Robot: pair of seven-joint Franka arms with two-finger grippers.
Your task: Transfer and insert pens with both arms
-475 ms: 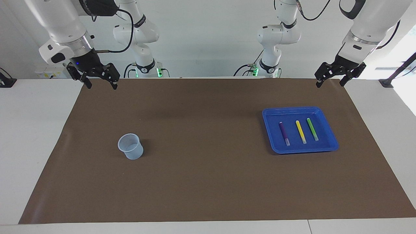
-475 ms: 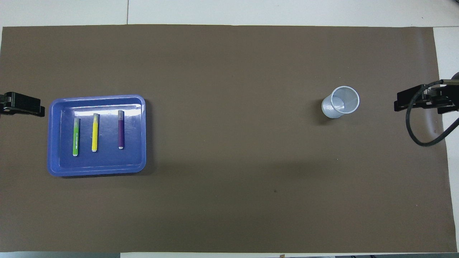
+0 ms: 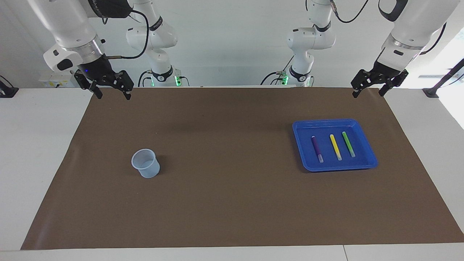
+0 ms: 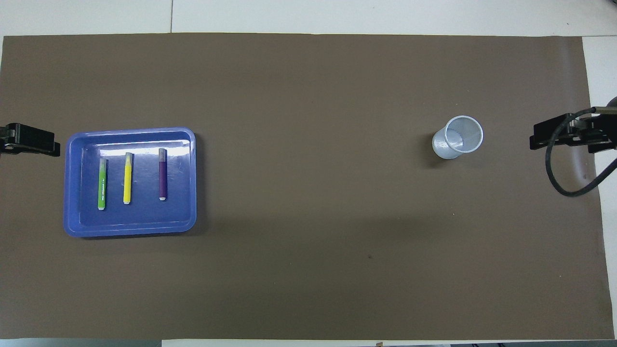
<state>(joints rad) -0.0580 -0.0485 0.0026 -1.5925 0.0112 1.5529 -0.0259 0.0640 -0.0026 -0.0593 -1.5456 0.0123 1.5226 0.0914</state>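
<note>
Three pens lie side by side in a blue tray (image 3: 333, 121) toward the left arm's end of the table: purple pen (image 3: 317, 148), yellow pen (image 3: 335, 146), green pen (image 3: 348, 144). In the overhead view they show as green pen (image 4: 101, 183), yellow pen (image 4: 127, 178) and purple pen (image 4: 163, 174) in the tray (image 4: 130, 231). My left gripper (image 3: 367, 95) hangs open and empty in the air over the mat's edge by the robots, apart from the tray; it also shows in the overhead view (image 4: 29, 140). My right gripper (image 3: 113, 97) hangs open and empty over the mat's other corner; it also shows in the overhead view (image 4: 564, 136).
A pale grey mesh cup (image 3: 146, 164) stands upright on the brown mat toward the right arm's end; it also shows in the overhead view (image 4: 458, 137). Two smaller white arms with green lights stand at the table's robot side. A black cable loops from the right wrist.
</note>
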